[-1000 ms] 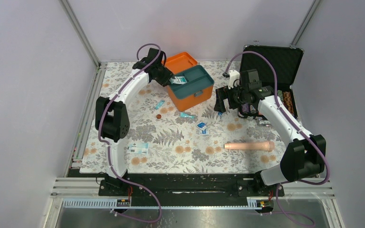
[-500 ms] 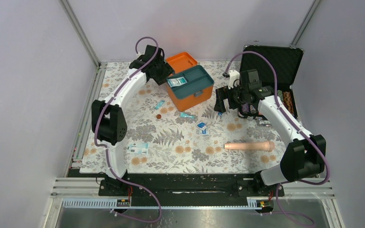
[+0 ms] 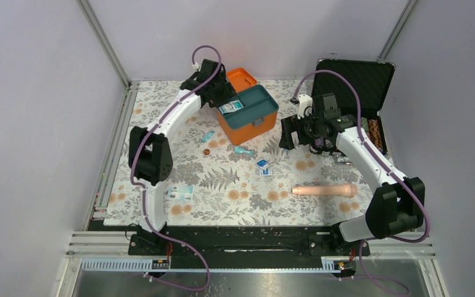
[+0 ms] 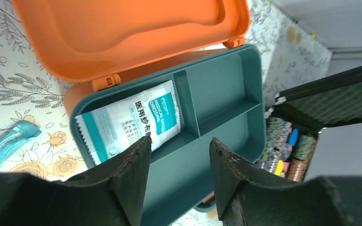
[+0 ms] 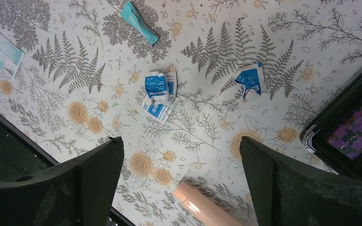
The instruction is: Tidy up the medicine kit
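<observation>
Left jaws moved toward 12 o'clock, apart. Medical dressing packet [image 4: 132, 120] lodged in orange kit's [image 3: 247, 127] teal tray [image 4: 226, 94], 9 o'clock compartment: light, limp, slippery; best pinched by edge. Right jaws apart.

dressing packet [image 4: 132, 118]: lower corner hidden behind finger of left gripper [image 4: 179, 143] | orange lid [image 4: 122, 33]: cut off at top edge | beige cylinder [image 5: 199, 205]: cut off at bottom edge
</observation>
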